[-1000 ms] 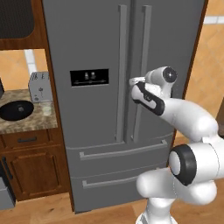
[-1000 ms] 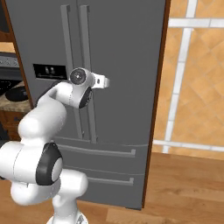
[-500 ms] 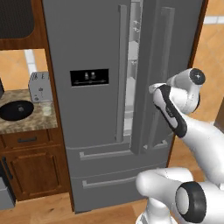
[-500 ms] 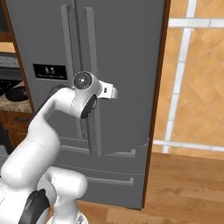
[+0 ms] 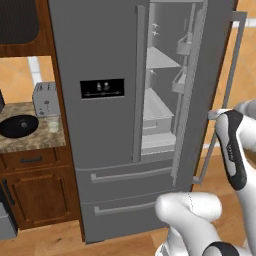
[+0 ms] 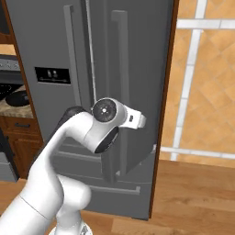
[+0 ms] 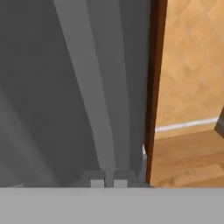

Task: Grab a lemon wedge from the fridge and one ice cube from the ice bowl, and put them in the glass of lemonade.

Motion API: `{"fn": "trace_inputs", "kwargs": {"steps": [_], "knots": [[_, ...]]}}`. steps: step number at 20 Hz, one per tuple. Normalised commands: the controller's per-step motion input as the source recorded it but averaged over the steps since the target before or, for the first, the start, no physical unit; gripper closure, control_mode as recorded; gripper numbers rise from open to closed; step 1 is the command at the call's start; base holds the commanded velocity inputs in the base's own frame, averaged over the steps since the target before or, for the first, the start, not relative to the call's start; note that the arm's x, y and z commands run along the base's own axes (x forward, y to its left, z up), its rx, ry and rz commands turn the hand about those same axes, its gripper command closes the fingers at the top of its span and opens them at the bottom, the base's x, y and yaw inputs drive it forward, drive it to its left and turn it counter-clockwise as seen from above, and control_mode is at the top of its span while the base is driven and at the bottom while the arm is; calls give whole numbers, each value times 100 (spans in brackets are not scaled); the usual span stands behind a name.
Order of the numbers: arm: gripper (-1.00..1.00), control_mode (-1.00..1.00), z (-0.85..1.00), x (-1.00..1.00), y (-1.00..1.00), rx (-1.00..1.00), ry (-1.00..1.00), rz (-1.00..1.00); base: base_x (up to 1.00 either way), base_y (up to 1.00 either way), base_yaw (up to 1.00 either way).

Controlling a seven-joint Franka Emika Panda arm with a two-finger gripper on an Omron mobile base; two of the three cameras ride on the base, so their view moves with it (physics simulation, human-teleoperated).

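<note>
The tall grey fridge stands with its right door swung open, showing bare white shelves and door bins. No lemon wedge shows on the shelves I can see. My gripper is shut on the door's long handle, with the handle between its two tips. In the left base view my hand sits at the right, by that handle. The black ice bowl lies on the counter to the left. The ice cube and the glass of lemonade are too small to make out.
A grey toaster stands behind the ice bowl on the stone counter, above wooden cabinets. The open door juts toward the base, between my arm and the tiled wall. Wood floor lies to the right.
The fridge's right door has swung from shut to wide open as my hand drew back toward the base and to the right. The jaws have closed on the handle.
</note>
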Motion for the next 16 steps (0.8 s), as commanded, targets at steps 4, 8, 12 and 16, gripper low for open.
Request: {"fn": "trace_inputs", "kwargs": {"steps": [4, 8, 12, 16], "knots": [[-100, -100, 10, -83, -56, 4, 11, -8, 0, 0, 0], [-100, -100, 58, -45, -1, -1, -3, 0, 0, 0, 0], [-100, -100, 77, -26, 29, -19, -17, 2, 0, 0, 0], [-100, -100, 50, -8, 64, -36, -4, 0, 0, 0, 0]]}}
